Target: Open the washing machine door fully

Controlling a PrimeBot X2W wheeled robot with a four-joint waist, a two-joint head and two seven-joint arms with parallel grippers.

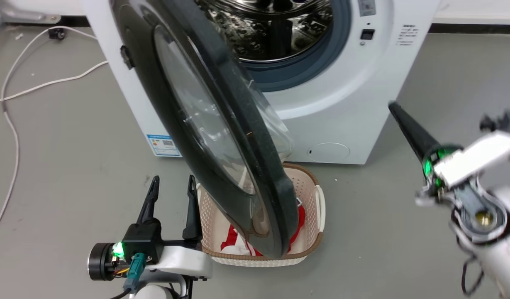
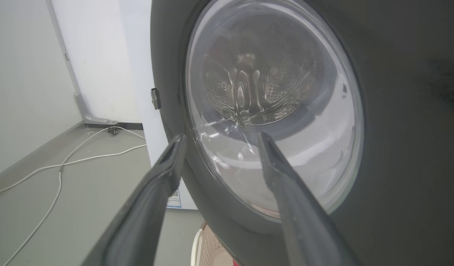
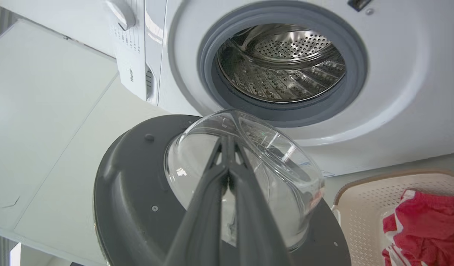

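The washing machine door [image 1: 238, 120] stands partly open just right of the left gripper [image 1: 173, 179], whose 2 fingers [image 1: 150, 201] are spread and empty. The right gripper [image 1: 394, 109], pinched closed on nothing, has the door well to its left.

Left of the washing machine door [image 1: 248, 137], the left gripper [image 1: 173, 179] has tapered black fingers [image 1: 149, 203], a black block [image 1: 143, 241] with a green light [image 1: 118, 249], a teal plug [image 1: 136, 270] and a white forearm [image 1: 184, 259]. Right of it, the right gripper [image 1: 392, 106] is black, green-lit, on a silver bracket [image 1: 474, 160].

Bright even light, glare on washing machine door [image 2: 272, 111] – right claw [image 1: 396, 110] blurred.
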